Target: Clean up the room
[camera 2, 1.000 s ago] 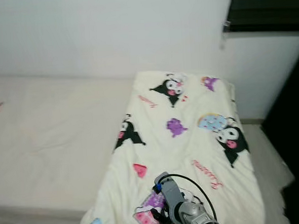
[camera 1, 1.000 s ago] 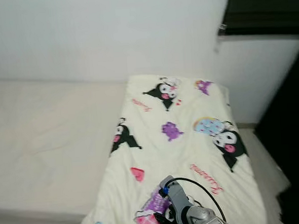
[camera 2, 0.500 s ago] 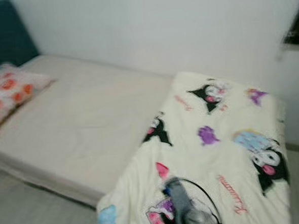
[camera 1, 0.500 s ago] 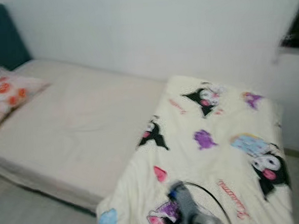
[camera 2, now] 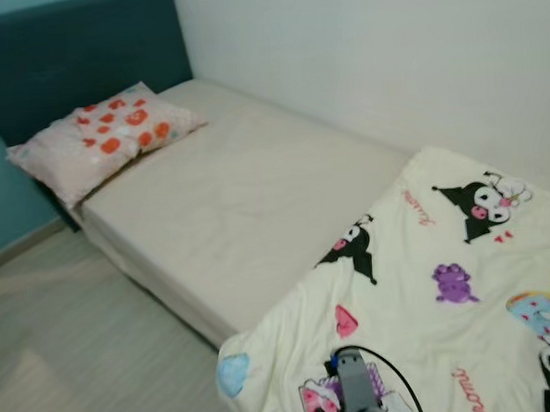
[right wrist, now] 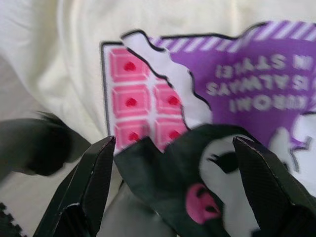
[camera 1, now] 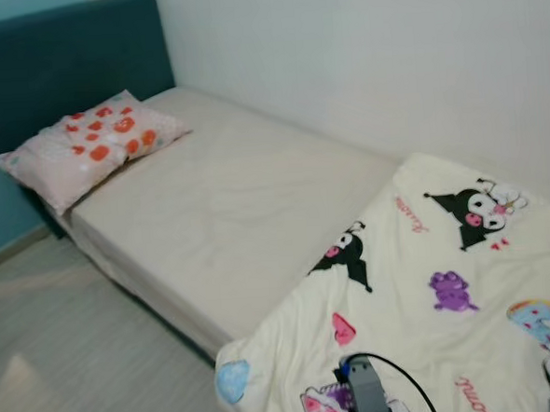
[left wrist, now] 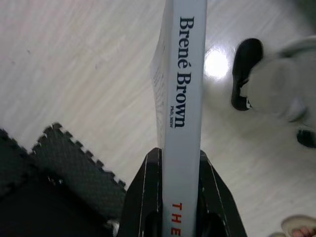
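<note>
A white-spined paperback book (left wrist: 183, 98) is pinched between the left gripper (left wrist: 180, 163) fingers, held over pale wood floor (left wrist: 74, 64). The right gripper (right wrist: 173, 163) fingers are spread above the cream cartoon-print blanket (camera 1: 448, 279), which covers part of the beige-sheeted bed (camera 1: 228, 209). Tidying is judged unfinished: the book is not yet put away.

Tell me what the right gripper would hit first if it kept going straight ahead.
Most likely the cartoon-print blanket: the right gripper, jaws open, points straight at it from close by.
</note>
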### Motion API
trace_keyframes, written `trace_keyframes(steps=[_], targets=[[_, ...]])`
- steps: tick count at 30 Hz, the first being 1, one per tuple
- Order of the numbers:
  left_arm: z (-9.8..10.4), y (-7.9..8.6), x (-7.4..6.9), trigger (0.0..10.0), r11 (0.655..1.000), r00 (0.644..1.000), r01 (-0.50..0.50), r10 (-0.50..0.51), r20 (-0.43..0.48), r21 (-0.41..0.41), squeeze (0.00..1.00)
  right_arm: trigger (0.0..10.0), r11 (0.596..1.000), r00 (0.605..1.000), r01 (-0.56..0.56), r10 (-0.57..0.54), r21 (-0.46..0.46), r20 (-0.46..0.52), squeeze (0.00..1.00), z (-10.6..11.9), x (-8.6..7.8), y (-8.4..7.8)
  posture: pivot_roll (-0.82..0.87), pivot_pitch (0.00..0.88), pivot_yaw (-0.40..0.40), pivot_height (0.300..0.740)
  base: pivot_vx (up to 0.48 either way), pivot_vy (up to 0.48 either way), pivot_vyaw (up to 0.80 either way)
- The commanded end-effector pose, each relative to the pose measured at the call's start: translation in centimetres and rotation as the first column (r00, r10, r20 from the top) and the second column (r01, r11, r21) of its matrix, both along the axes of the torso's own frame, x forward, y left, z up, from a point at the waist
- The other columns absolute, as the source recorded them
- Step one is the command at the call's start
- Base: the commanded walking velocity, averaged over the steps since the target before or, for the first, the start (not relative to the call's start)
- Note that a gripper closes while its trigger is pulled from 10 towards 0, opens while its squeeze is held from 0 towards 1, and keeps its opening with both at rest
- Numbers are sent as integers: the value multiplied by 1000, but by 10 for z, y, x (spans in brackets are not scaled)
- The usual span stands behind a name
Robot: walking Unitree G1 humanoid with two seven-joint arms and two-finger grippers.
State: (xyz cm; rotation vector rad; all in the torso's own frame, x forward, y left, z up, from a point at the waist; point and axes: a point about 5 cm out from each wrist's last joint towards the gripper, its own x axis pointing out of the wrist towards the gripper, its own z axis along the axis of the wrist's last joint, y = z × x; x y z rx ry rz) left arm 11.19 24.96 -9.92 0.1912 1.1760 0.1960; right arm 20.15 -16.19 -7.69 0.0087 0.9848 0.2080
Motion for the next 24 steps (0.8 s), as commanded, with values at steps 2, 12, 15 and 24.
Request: trace_keyframes(steps=[2, 12, 15, 24], targets=[[0, 4, -4, 10000, 1000, 1000, -8, 8, 5, 14, 0, 10000, 1000, 1000, -18, 18, -5, 0, 0, 1, 2, 2, -22, 69, -65, 740, 0, 0, 775], [25, 20, 49, 10000, 989, 970, -110, 85, 227, 101, 0, 10000, 994, 992, -104, 105, -15, 76, 0, 12, 20, 9, -22, 79, -67, 740, 0, 0, 775], [42, 32, 73, 10000, 981, 937, -147, 98, 334, 124, 0, 10000, 990, 983, -143, 143, -12, 112, 0, 17, 28, 14, -26, 79, -65, 740, 0, 0, 775], [87, 45, 128, 10000, 981, 803, -186, 116, 584, 61, 0, 10000, 968, 943, -250, 243, 2, 227, 0, 38, 54, 29, -31, 78, -60, 740, 0, 0, 741]])
